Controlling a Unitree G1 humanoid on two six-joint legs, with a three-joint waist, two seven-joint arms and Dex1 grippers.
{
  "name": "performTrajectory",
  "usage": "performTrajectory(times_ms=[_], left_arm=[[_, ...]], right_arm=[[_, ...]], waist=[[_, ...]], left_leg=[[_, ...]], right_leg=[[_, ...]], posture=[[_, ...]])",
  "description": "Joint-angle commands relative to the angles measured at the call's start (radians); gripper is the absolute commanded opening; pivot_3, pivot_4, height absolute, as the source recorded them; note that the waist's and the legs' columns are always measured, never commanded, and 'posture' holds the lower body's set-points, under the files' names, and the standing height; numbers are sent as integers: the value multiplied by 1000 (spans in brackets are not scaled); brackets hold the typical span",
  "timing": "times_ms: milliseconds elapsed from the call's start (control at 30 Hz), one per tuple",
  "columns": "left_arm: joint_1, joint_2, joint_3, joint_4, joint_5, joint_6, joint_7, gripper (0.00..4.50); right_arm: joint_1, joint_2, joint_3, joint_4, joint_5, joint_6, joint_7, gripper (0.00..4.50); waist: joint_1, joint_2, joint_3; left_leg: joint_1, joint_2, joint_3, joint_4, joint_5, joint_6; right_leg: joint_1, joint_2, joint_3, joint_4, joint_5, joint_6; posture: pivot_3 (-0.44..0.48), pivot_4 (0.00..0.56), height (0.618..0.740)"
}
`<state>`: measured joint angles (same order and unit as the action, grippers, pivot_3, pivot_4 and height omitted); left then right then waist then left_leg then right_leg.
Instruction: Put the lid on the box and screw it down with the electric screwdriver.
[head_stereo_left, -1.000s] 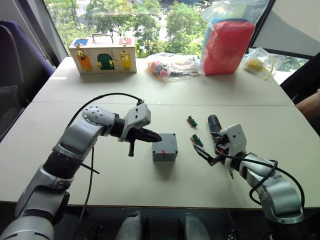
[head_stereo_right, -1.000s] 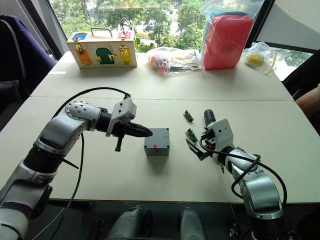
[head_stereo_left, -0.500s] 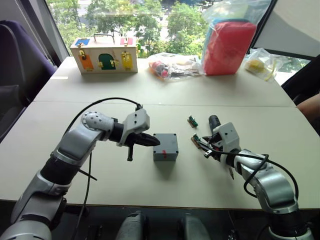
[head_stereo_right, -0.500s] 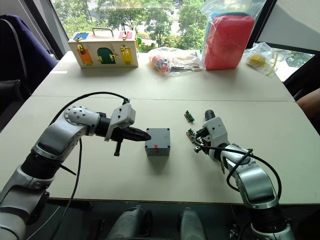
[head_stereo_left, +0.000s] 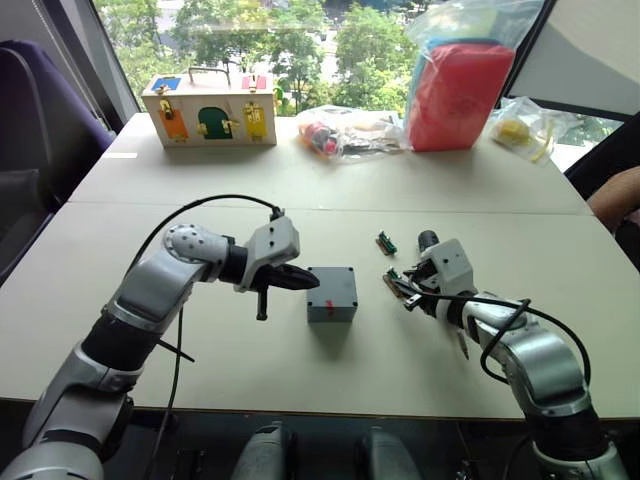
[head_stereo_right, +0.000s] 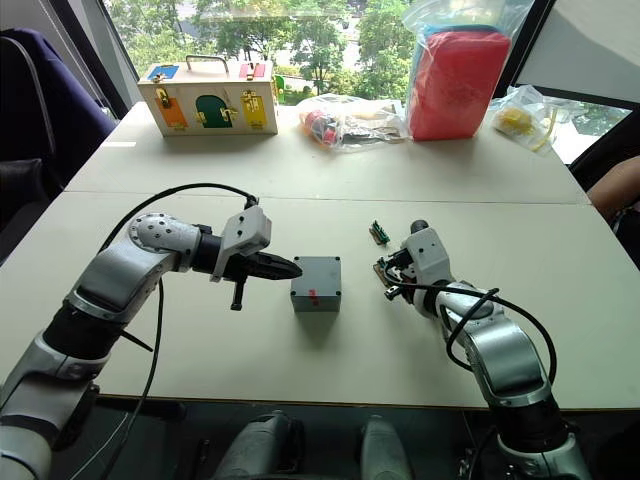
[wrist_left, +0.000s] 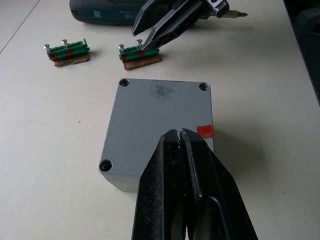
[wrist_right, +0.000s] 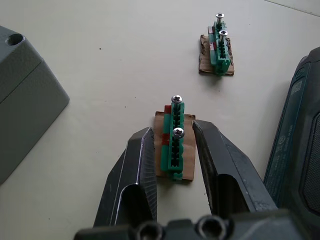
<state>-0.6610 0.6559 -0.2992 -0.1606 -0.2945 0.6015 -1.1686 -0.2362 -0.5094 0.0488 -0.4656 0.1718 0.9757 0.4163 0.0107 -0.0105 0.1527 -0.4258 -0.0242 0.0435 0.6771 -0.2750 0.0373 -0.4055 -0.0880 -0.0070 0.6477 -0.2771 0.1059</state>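
Note:
The grey box (head_stereo_left: 331, 293) stands mid-table with the flat grey lid (wrist_left: 159, 120) lying on top, a red mark near its edge. My left gripper (head_stereo_left: 312, 283) is shut, its tips hovering above the lid's left edge with nothing between them. My right gripper (wrist_right: 172, 131) is partly open, and its fingers (wrist_right: 142, 150) straddle a small green screw-holding piece on brown card (wrist_right: 173, 147) without gripping it. The dark electric screwdriver (wrist_right: 295, 145) lies on the table just beside the right gripper, on its outer side.
A second green piece (head_stereo_left: 384, 242) lies a little farther back. At the table's far edge stand a wooden box with coloured doors (head_stereo_left: 208, 110), clear bags (head_stereo_left: 345, 130) and a red bag (head_stereo_left: 455, 85). A person's arm (head_stereo_left: 615, 195) shows at the right edge.
My right gripper has partly closed and now straddles the nearer green piece. The left gripper has stayed shut above the box.

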Motion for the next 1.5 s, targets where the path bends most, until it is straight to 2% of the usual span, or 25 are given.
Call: performTrajectory(times_ms=[33,867,967,1000,1033,1267,1500], left_arm=[[-4,0,13,-17,1,-9,6,0],[-14,-13,15,10,12,-21,24,0],[-13,-13,15,10,13,-21,25,0],[-12,-13,16,10,13,-20,25,0],[-12,-14,16,10,13,-21,25,0],[-8,-15,17,6,15,-19,26,0],[-10,-20,16,9,19,-20,27,0]], right_arm=[[-14,2,-13,-16,7,8,-8,1293],[-40,45,-25,35,11,8,-49,1293],[-38,43,-23,36,10,7,-50,540],[-37,43,-22,36,11,7,-51,105],[-37,42,-22,36,11,6,-51,38],[-35,37,-32,25,20,15,-48,38],[-59,99,-116,3,114,159,-48,38]], waist=[[0,0,0],[0,0,0],[-1,0,0],[-1,0,0],[-1,0,0],[-1,0,0],[-1,0,0]], left_leg=[[0,0,0,0,0,0],[0,0,0,0,0,0],[0,0,0,0,0,0],[0,0,0,0,0,0],[0,0,0,0,0,0],[0,0,0,0,0,0],[0,0,0,0,0,0]], right_leg=[[0,0,0,0,0,0],[0,1,0,0,0,0],[0,1,0,0,0,0],[0,1,0,0,0,0],[0,1,0,0,0,0],[0,1,0,0,0,0],[0,0,0,1,0,0]], posture=[[0,150,740],[0,150,740],[0,150,740],[0,150,740],[0,150,740],[0,150,740],[0,150,740]])
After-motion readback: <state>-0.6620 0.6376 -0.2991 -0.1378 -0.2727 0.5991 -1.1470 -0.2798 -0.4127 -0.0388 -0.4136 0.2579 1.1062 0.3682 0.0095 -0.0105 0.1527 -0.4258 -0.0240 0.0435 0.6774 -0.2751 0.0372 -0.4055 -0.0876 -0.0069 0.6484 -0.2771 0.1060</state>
